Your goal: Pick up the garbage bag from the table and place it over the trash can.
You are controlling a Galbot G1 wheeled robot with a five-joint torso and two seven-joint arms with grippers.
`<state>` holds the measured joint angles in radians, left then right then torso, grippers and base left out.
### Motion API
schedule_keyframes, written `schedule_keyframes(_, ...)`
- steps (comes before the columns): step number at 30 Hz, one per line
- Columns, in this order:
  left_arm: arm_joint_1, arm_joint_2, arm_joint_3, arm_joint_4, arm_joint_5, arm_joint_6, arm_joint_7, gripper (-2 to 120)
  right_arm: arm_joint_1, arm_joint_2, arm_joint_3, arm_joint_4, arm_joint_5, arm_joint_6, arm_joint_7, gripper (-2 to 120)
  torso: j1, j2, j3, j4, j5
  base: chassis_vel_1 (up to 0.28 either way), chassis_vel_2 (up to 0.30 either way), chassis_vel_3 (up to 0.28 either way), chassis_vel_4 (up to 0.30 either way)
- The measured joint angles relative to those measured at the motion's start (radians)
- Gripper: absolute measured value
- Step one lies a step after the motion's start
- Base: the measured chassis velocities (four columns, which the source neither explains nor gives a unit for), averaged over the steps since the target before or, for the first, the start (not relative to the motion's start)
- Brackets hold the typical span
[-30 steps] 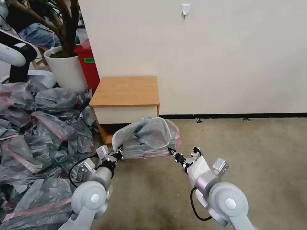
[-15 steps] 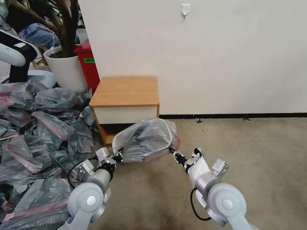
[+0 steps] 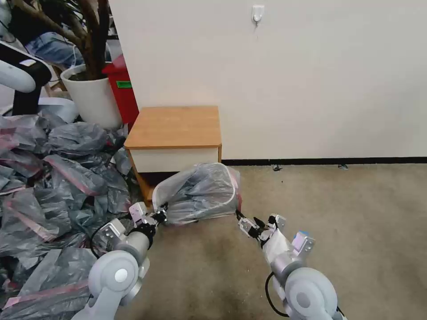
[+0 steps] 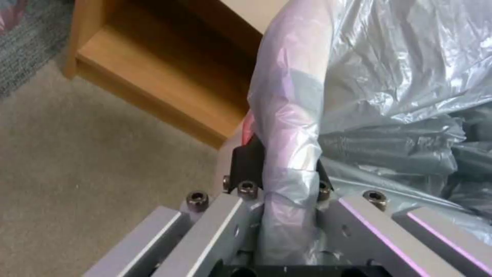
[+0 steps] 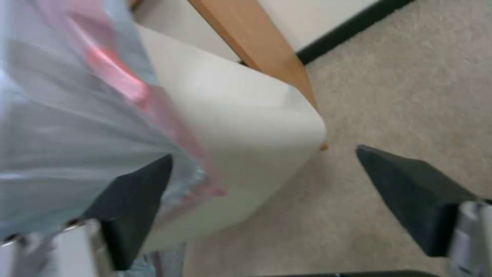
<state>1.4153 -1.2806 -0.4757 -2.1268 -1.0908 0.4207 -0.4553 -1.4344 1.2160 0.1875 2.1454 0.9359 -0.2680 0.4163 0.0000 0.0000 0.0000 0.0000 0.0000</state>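
Note:
The garbage bag (image 3: 198, 191), grey translucent with a pink rim, is draped over the trash can, whose cream wall (image 5: 241, 154) shows in the right wrist view. Both stand on the carpet just in front of the table (image 3: 175, 126). My left gripper (image 3: 158, 216) is shut on the bag's left rim; up close the film (image 4: 287, 127) runs down between its fingers (image 4: 247, 161). My right gripper (image 3: 248, 224) sits just off the bag's right side, open. Its fingertips (image 5: 153, 173) stand wide apart with the bin wall and bare carpet beyond them.
A big heap of grey-and-pink bags (image 3: 53, 191) covers the floor on the left. A white plant pot (image 3: 91, 100) and a red box (image 3: 120, 89) stand behind it. Bare carpet (image 3: 347, 222) stretches to the right, up to the wall.
My right gripper has opened, let go of the bag's rim and drawn back a little. The bag has settled lower over the can. The left gripper keeps its hold, shifted slightly left.

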Motion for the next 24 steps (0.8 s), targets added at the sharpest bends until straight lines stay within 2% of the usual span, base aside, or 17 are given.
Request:
schedule_keyframes(3, -0.011, 0.005, -0.001, 0.017, 0.0, 0.0, 0.0, 3, -0.007, -0.01, 0.003, 0.023, -0.002, 0.024, -0.023, 103, 0.0, 0.0, 0.0, 0.0001, 0.0, 0.0, 0.0, 0.0, 0.0)
schedule_keyframes(7, -0.027, 0.018, -0.005, 0.041, -0.005, -0.001, 0.001, 3, -0.027, -0.032, 0.006, 0.043, -0.039, 0.07, -0.07, 109, 0.0, 0.0, 0.0, 0.0, -0.0001, 0.0, 0.0, 0.0, 0.0)
schedule_keyframes(12, -0.042, 0.041, -0.009, 0.053, -0.021, -0.001, 0.007, 3, -0.037, -0.053, 0.019, 0.042, -0.071, 0.114, -0.149, 111, 0.0, 0.0, 0.0, 0.0, 0.0, 0.0, 0.0, 0.0, 0.0)
schedule_keyframes(14, -0.04, 0.074, -0.013, 0.055, -0.039, -0.001, 0.037, 3, -0.031, -0.091, 0.036, 0.02, -0.073, 0.161, -0.246, 110, 0.0, 0.0, 0.0, -0.0001, -0.0001, 0.0, 0.0, 0.0, 0.0)
schedule_keyframes(15, -0.04, 0.074, -0.013, 0.055, -0.039, -0.001, 0.037, 3, -0.031, -0.091, 0.036, 0.02, -0.073, 0.161, -0.246, 110, 0.0, 0.0, 0.0, -0.0001, -0.0001, 0.0, 0.0, 0.0, 0.0)
schedule_keyframes(18, -0.02, 0.141, -0.029, 0.054, -0.057, -0.001, 0.121, 3, 0.008, -0.167, 0.054, -0.027, -0.037, 0.204, -0.397, 107, 0.0, 0.0, 0.0, 0.0001, 0.0, 0.0, 0.0, 0.0, 0.0)
schedule_keyframes(19, -0.02, 0.141, -0.029, 0.054, -0.057, -0.001, 0.121, 3, 0.008, -0.167, 0.054, -0.027, -0.037, 0.204, -0.397, 107, 0.0, 0.0, 0.0, 0.0001, 0.0, 0.0, 0.0, 0.0, 0.0)
schedule_keyframes(23, 0.004, 0.211, -0.065, 0.072, -0.059, -0.005, 0.241, 3, 0.053, -0.237, 0.058, -0.081, 0.083, 0.205, -0.57, 97, 0.0, 0.0, 0.0, 0.0001, -0.0001, 0.0, 0.0, 0.0, 0.0)
schedule_keyframes(24, 0.004, 0.211, -0.065, 0.072, -0.059, -0.005, 0.241, 3, 0.053, -0.237, 0.058, -0.081, 0.083, 0.205, -0.57, 97, 0.0, 0.0, 0.0, 0.0001, -0.0001, 0.0, 0.0, 0.0, 0.0)
